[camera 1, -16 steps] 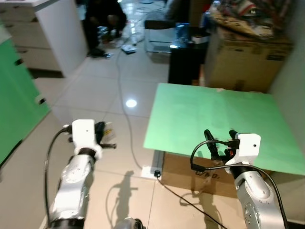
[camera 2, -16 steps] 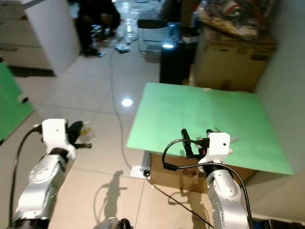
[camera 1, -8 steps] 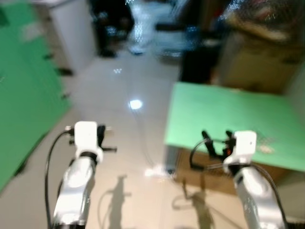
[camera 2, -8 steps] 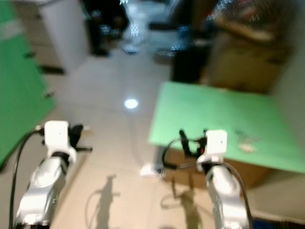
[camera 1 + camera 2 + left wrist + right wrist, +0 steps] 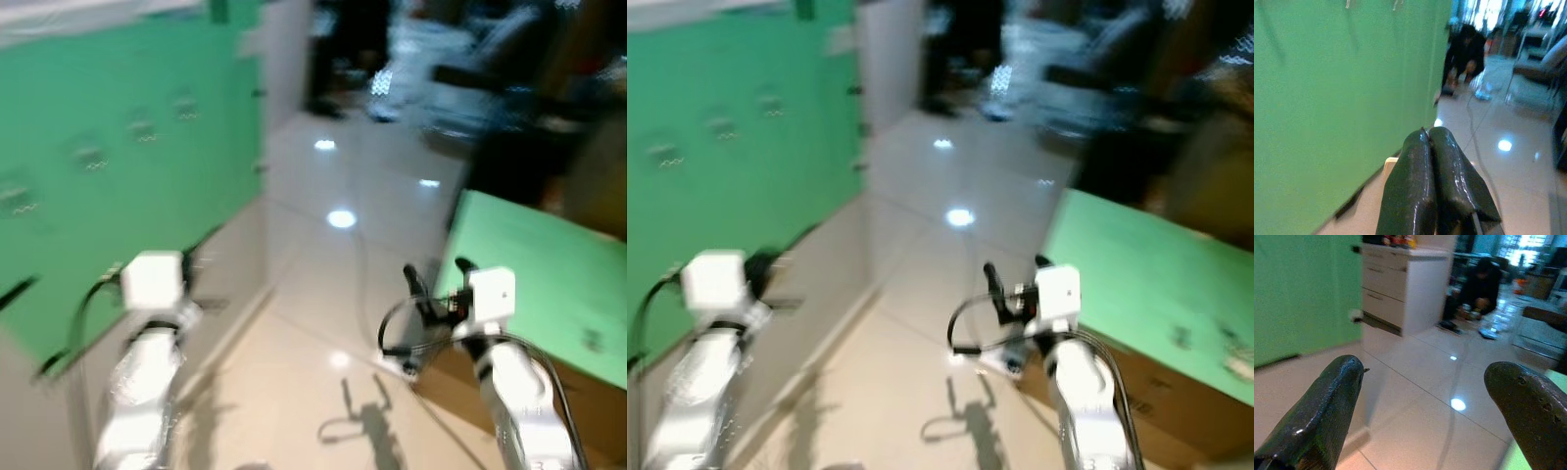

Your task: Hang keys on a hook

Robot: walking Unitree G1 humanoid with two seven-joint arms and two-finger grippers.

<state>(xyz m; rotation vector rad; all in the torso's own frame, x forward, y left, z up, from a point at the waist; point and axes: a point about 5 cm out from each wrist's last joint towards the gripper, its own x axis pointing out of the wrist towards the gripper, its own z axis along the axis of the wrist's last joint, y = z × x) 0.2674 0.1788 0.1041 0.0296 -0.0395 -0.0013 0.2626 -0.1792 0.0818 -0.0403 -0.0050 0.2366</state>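
Observation:
A green wall [image 5: 118, 196] with several small metal hooks [image 5: 142, 128] stands on my left; two hooks [image 5: 1349, 4] show high in the left wrist view. My left gripper [image 5: 1427, 132] is held out toward that wall, its two black fingers pressed shut. The keys seen in it earlier are lost in blur now. My right gripper [image 5: 436, 274] is raised in front of me over the tiled floor, open and empty, its fingers [image 5: 1337, 382] wide apart. Both head views are blurred.
A green-topped table [image 5: 1136, 264] on a cardboard box stands at the right, with small objects [image 5: 1181, 338] on it. A cable [image 5: 367, 294] runs across the tiled floor. A white cabinet [image 5: 1400, 289] and a crouching person [image 5: 1481, 281] are farther back.
The camera has swung left: the green wall with hooks now covers the left side and the table has slid to the right edge. Both arms have moved a little.

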